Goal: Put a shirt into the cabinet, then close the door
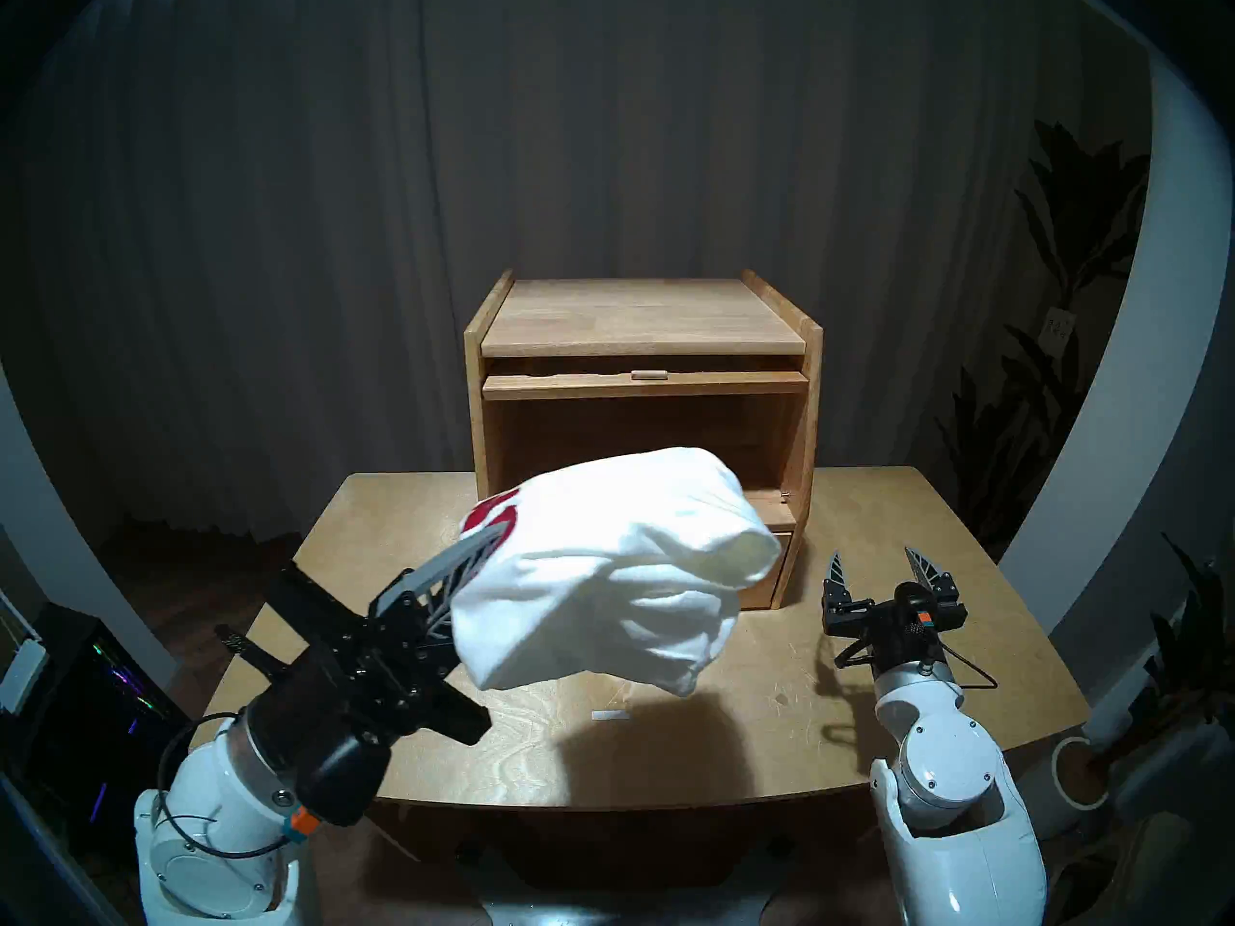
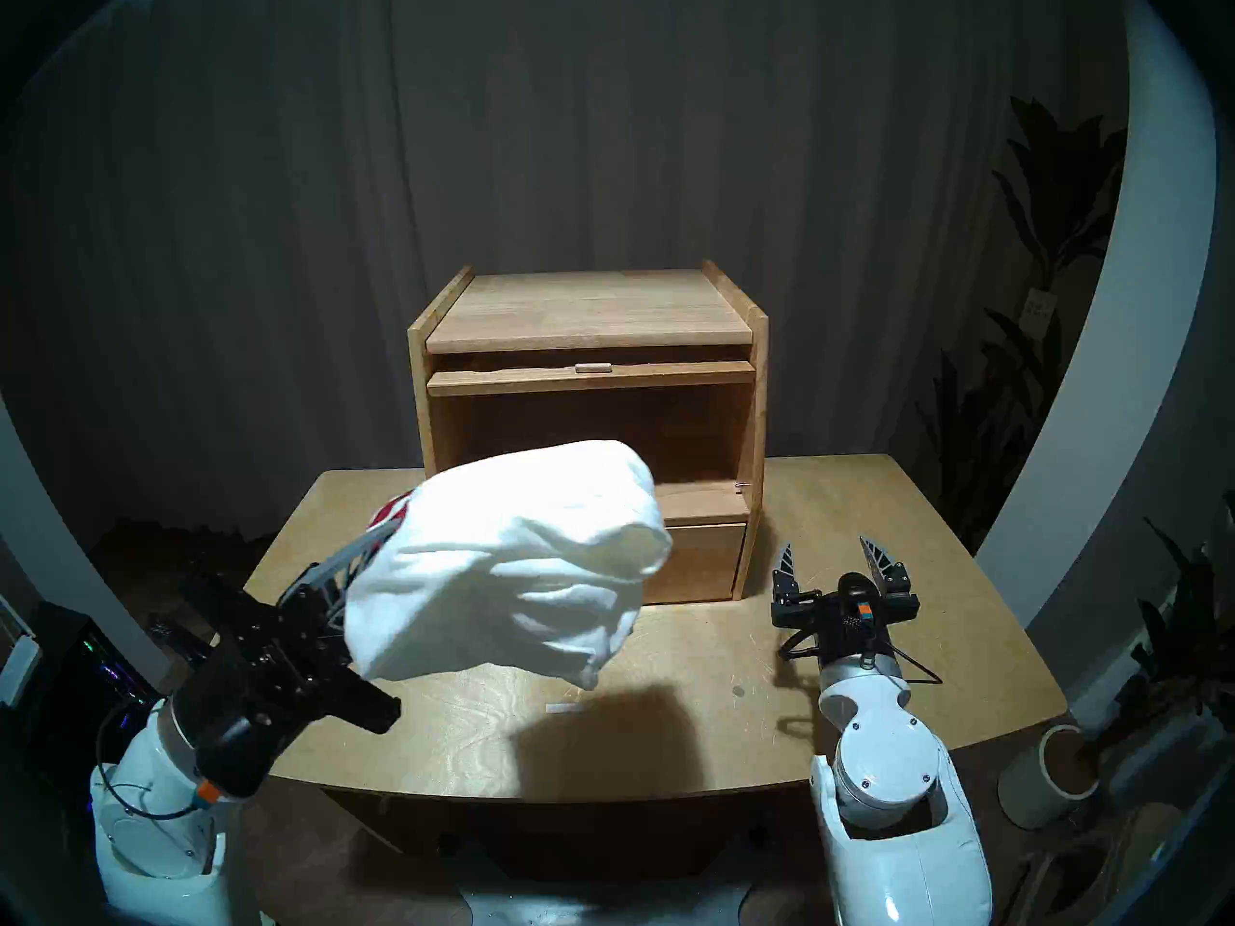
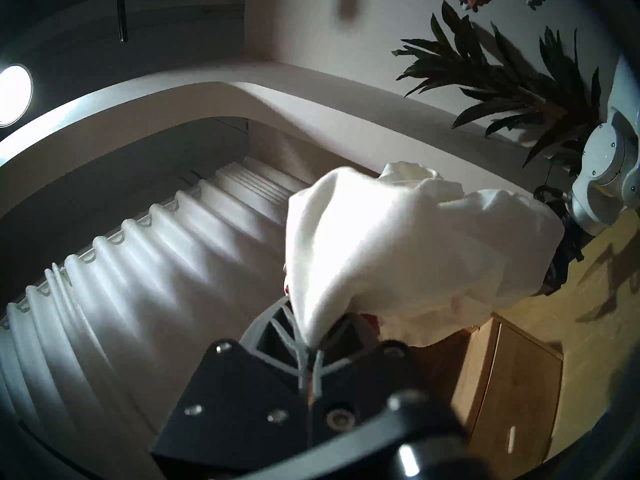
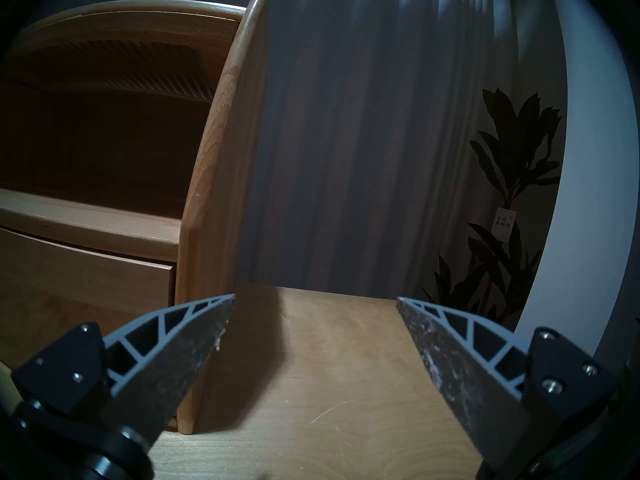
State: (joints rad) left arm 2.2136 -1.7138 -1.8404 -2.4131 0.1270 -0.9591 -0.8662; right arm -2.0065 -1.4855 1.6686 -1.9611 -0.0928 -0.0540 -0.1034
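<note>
The white shirt [image 1: 601, 570] with a dark-red print hangs bunched in the air above the table, in front of the cabinet's lower left. My left gripper [image 1: 478, 557] is shut on its left edge, and a fingertip shows against the red print. In the left wrist view the shirt [image 3: 398, 247] rises from the closed fingers [image 3: 277, 334]. The light wooden cabinet [image 1: 641, 323] stands at the table's back with its upper compartment open. Its door [image 1: 645, 385] lies flat, pushed in under the top, with the knob facing up. My right gripper [image 1: 875, 560] is open and empty to the right of the cabinet [image 4: 214, 191].
The wooden table [image 1: 902, 517] carries a small white strip [image 1: 611, 715] near its front middle. The drawer [image 4: 86, 271] below the compartment is shut. Dark curtains hang behind, and plants [image 1: 1069, 250] and a round pot [image 1: 1082, 771] stand to the right.
</note>
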